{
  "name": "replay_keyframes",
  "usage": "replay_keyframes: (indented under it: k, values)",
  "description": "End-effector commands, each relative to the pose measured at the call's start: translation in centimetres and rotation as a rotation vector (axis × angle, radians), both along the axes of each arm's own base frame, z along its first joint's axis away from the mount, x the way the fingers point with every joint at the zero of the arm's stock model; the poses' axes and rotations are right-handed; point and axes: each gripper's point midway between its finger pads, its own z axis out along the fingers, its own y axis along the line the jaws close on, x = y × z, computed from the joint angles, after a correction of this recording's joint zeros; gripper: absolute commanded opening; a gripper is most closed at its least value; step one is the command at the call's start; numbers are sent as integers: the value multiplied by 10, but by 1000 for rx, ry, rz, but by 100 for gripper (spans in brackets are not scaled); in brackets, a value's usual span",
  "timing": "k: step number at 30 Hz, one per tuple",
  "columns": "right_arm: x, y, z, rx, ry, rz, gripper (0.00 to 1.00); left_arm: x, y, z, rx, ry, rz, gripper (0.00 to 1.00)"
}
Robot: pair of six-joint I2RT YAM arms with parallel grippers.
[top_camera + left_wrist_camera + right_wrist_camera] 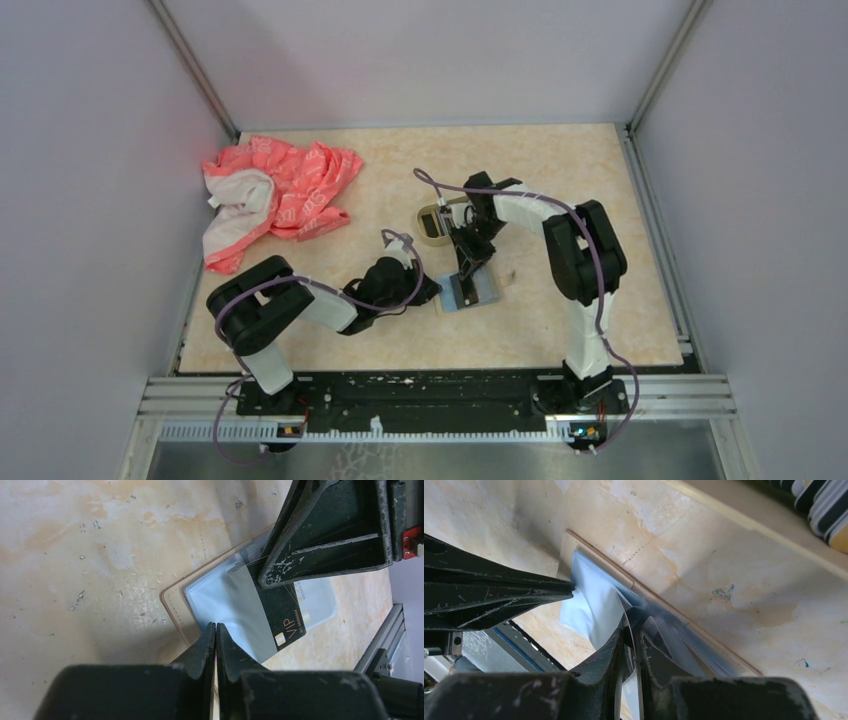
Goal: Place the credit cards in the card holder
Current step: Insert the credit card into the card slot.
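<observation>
The card holder (482, 292) is a flat tan wallet (172, 605) with pale clear sleeves (591, 597), lying open on the table between the arms. A black credit card (289, 622) marked VIP lies partly under one sleeve. My right gripper (633, 630) is slightly open at this card's thin edge, and its fingers (325, 535) come down from above in the left wrist view. My left gripper (216, 626) is shut with nothing in it, its tips resting on the sleeve near the holder's near edge. Its finger (499, 592) reaches the sleeve's corner from the left in the right wrist view.
A small gold-rimmed tin (436, 222) stands just behind the wallet, with striped things (824, 500) inside its pale rim (734, 515). A pink and white cloth (275, 195) lies crumpled at the back left. Walls close in the table on three sides.
</observation>
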Motion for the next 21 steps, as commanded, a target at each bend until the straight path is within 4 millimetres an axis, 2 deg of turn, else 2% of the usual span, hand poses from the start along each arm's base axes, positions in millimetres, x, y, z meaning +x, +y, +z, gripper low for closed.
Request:
replay_keyframes:
  k: [1, 6, 16, 19, 21]
  values:
    - [-10, -5, -19, -14, 68, 11, 13, -10, 9, -17, 51, 28, -29, 8]
    - [-11, -8, -16, 42, 96, -23, 14, -11, 0, 3, -22, -5, -56, 12]
    - [-11, -6, -14, 73, 90, -25, 16, -36, -34, 67, -220, -71, -188, 23]
    - [-12, -6, -14, 75, 92, -25, 16, -42, -51, 71, -207, -54, -165, 25]
    - [-11, -6, -13, 76, 88, -25, 16, -44, -61, 65, -162, -35, -137, 25]
